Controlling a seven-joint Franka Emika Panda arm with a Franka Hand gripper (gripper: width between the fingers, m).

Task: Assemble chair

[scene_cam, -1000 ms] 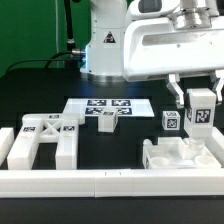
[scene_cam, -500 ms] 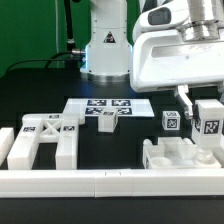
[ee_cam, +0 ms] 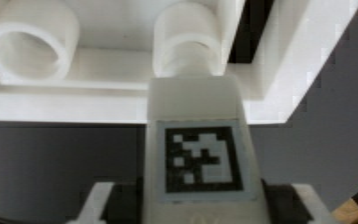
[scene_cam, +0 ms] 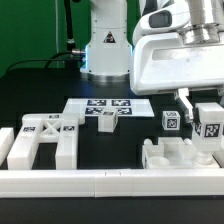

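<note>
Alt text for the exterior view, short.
The gripper holds a tagged white leg upright over a white panel at the exterior view's right. An X-braced frame lies at the left, the marker board sits mid-table, and a low white rail runs along the front.

We see a white, rounded arm base (scene_cam: 100,18) bearing a black triangular warning sticker (scene_cam: 107,41), with a blue glow at its foot. The boxy white hand housing (scene_cam: 165,62) sits under a grey wrist joint (scene_cam: 200,33) and ends in pale fingers (scene_cam: 184,100). A dark cable (scene_cam: 71,28) runs beside the base.
</note>
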